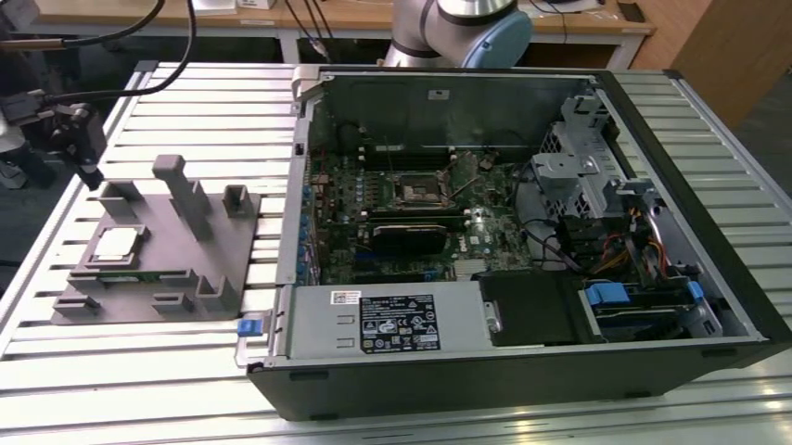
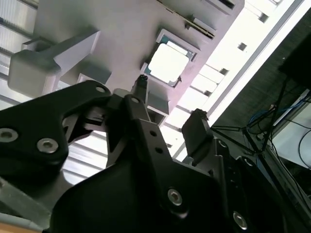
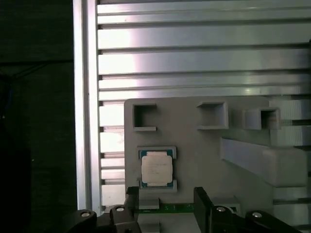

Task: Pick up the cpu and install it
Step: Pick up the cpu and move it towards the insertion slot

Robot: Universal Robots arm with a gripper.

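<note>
Black fingers stand wide and empty over the grey tray; the cpu lies flat ahead, roughly centred between them, not yet touched.

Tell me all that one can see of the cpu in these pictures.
The cpu is a small, flat, square chip with a silvery-white metal top and a greenish border. It lies flat, top up, in a square recess of the grey tray, near the tray's edge on the exterior view's left. Only the tray touches it; the gripper, open, hangs near it without contact.
</note>
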